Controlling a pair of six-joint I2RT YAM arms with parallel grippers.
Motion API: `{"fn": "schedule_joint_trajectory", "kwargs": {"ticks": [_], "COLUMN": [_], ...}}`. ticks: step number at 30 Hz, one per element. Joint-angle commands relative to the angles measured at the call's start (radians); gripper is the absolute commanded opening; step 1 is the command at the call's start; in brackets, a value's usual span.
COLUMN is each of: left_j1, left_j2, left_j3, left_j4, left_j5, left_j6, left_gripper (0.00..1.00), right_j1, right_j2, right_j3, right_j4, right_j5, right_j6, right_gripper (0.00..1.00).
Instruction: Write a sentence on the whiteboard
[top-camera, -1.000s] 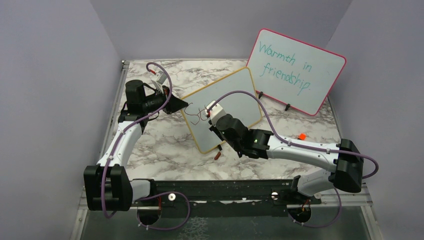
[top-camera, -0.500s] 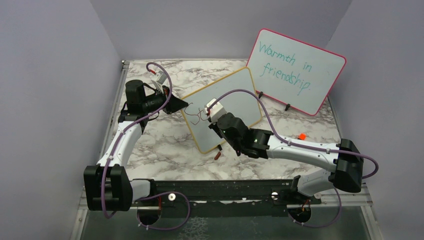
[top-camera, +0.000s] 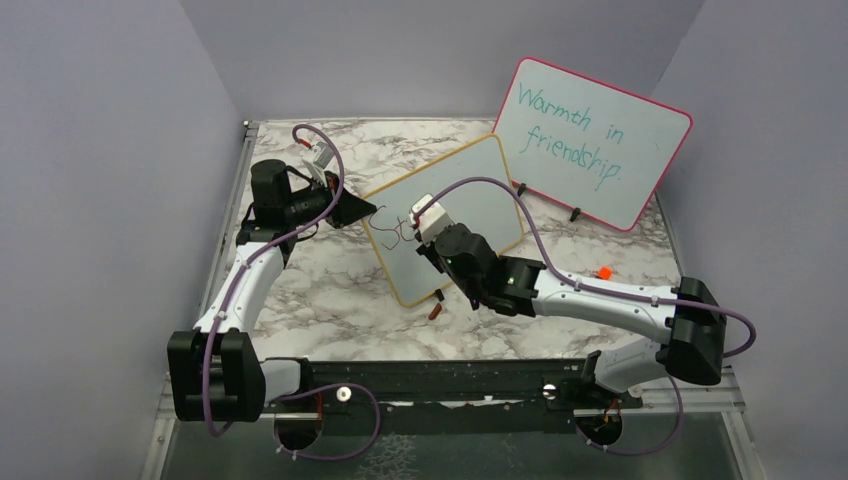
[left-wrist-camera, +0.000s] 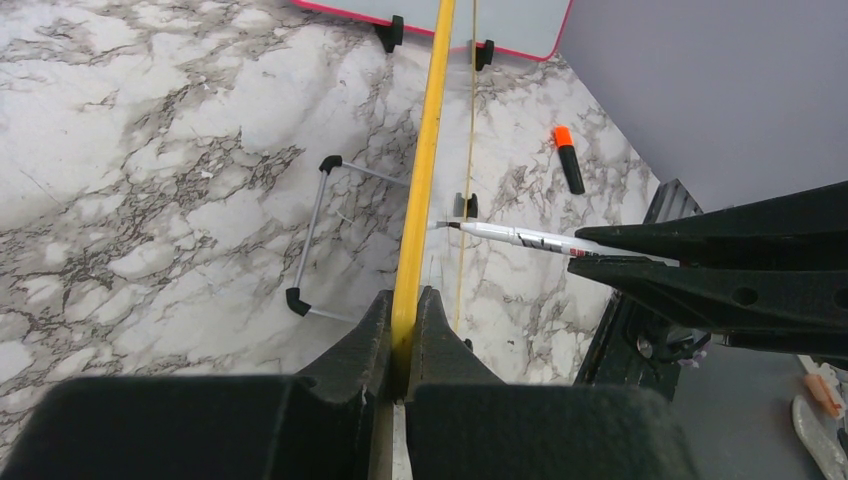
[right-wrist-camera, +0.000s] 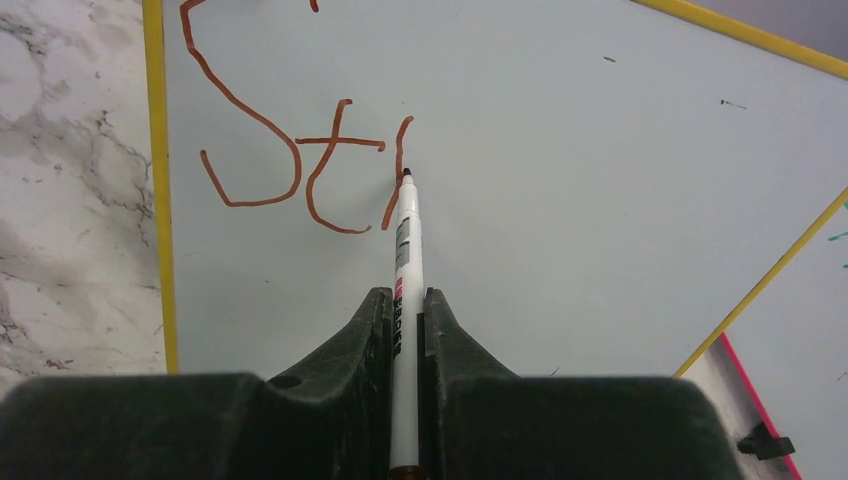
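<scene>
The whiteboard (top-camera: 480, 190) with a yellow frame stands tilted mid-table. My left gripper (top-camera: 362, 212) is shut on its left edge; in the left wrist view the yellow frame (left-wrist-camera: 425, 170) runs between the jaws of that gripper (left-wrist-camera: 404, 305). My right gripper (right-wrist-camera: 405, 300) is shut on a white marker (right-wrist-camera: 404, 250), its tip on the board (right-wrist-camera: 600, 180). The sentence (right-wrist-camera: 290, 165) reads "St" plus one more stroke in red-brown. In the top view the right gripper (top-camera: 425, 232) is in front of the board, and the writing (top-camera: 392, 228) shows beside it.
A pink-framed board (top-camera: 590, 140) with teal words stands at the back right. An orange-capped marker (top-camera: 603, 272) lies on the marble at right and also shows in the left wrist view (left-wrist-camera: 568, 158). A marker cap (top-camera: 435, 311) lies near the board's front corner. A wire stand (left-wrist-camera: 315, 235) sits behind the board.
My right gripper has moved the marker a little up and right across the board, adding a stroke after "St". The left arm has not moved.
</scene>
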Motion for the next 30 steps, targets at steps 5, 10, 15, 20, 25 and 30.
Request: {"fn": "schedule_joint_trajectory", "kwargs": {"ticks": [5, 10, 15, 20, 25, 30], "left_j1": [-0.01, -0.01, -0.01, -0.01, -0.01, -0.01], "left_j2": [0.03, 0.031, 0.03, 0.029, 0.028, 0.029], "left_j3": [-0.012, -0.012, -0.011, -0.012, -0.012, -0.011], "left_j4": [-0.07, -0.07, -0.07, -0.069, -0.071, -0.073], "left_j5": [-0.11, -0.109, -0.11, -0.111, -0.113, -0.116], "left_j6": [0.105, 0.106, 0.106, 0.105, 0.106, 0.107], "left_gripper": [0.0, 0.0, 0.0, 0.0, 0.0, 0.0], "right_j1": [-0.02, -0.026, -0.034, -0.039, -0.043, -0.043], "right_j2": [0.02, 0.021, 0.021, 0.017, 0.014, 0.003], "right_j3": [0.026, 0.03, 0.031, 0.028, 0.024, 0.02], "right_j4": [0.074, 0.068, 0.047, 0.045, 0.017, 0.019], "right_j5": [0.032, 0.034, 0.038, 0.044, 0.045, 0.04], "right_j6": [-0.012, -0.011, 0.004, 0.015, 0.022, 0.019], "right_gripper": [0.01, 0.01, 0.01, 0.01, 0.01, 0.01]}}
